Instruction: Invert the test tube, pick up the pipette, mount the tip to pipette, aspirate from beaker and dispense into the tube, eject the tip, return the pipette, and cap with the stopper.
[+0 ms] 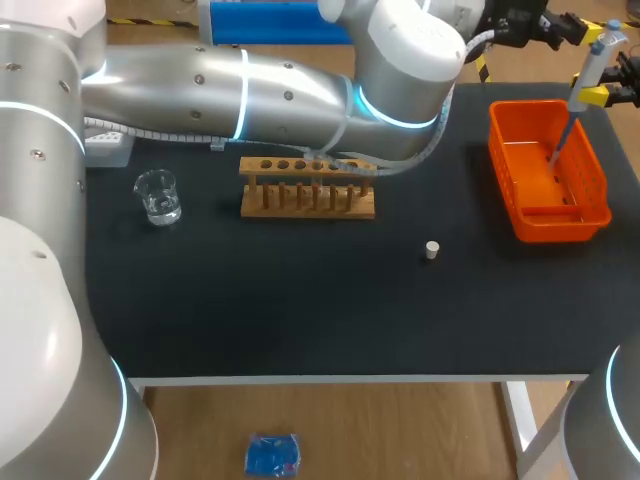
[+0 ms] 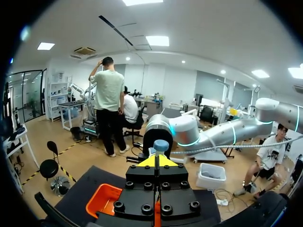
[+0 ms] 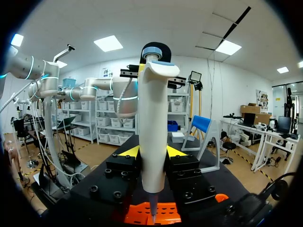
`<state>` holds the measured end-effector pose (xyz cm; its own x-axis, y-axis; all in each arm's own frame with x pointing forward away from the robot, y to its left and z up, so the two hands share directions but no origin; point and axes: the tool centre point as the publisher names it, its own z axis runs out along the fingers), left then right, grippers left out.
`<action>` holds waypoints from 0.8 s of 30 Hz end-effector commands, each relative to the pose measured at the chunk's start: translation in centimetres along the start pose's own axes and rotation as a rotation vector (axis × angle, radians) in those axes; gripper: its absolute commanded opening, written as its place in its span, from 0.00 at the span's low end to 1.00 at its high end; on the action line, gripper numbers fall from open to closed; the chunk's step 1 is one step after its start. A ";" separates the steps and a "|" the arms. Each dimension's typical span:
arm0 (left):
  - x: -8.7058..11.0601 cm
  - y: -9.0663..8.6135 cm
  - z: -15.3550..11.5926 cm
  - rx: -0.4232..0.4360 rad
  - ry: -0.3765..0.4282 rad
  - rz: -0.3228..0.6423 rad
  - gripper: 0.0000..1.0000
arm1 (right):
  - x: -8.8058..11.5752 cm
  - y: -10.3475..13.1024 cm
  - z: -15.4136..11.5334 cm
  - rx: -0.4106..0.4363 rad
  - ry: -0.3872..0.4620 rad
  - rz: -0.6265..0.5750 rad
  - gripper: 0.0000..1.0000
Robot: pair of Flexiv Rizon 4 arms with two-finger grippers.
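Observation:
The white pipette (image 1: 590,70) hangs upright over the orange bin (image 1: 598,215) at the table's far right, with my right gripper (image 1: 598,96) shut on its body. In the right wrist view the pipette (image 3: 152,118) stands between the yellow fingertips (image 3: 129,151), and its tip (image 3: 152,212) points down into the bin (image 3: 163,215). My left gripper (image 1: 572,30), reaching across from the left, is shut with nothing held, right by the pipette's blue top (image 2: 161,144). The wooden tube rack (image 1: 307,188), the beaker (image 1: 157,196) and the white stopper (image 1: 432,250) sit on the mat.
My left arm (image 1: 260,90) spans the back of the table above the rack. A white box (image 1: 105,145) is partly hidden under it at the back left. The black mat (image 1: 300,300) runs to the front edge.

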<state>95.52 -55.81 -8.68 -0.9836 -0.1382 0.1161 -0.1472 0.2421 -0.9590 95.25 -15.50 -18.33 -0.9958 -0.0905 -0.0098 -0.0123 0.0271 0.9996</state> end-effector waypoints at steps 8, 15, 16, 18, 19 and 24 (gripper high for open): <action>-0.2 0.9 0.7 0.127 0.007 0.002 0.00 | -0.3 0.0 -0.2 -0.001 0.008 0.000 0.00; -0.2 1.4 0.9 0.117 0.008 -0.002 0.00 | -0.3 0.0 -0.2 -0.001 0.008 0.000 0.00; -0.2 1.4 0.9 0.117 0.008 -0.003 0.00 | -0.3 0.0 -0.2 -0.001 0.008 0.000 0.00; -0.1 1.6 1.0 0.108 0.006 -0.006 0.00 | -0.3 0.0 -0.2 -0.001 0.008 0.000 0.00; -0.1 1.6 1.0 0.108 0.006 -0.006 0.00 | -0.3 0.0 -0.2 -0.001 0.008 0.000 0.00; 0.0 2.0 1.0 0.109 0.000 -0.006 0.00 | -0.3 0.0 -0.2 -0.001 0.008 0.000 0.00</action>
<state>95.59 -56.04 -9.76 -0.9828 -0.1354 0.1254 -0.1562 0.2481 -0.9561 95.20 -15.57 -18.81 -0.9960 -0.0890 -0.0100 -0.0124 0.0264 0.9996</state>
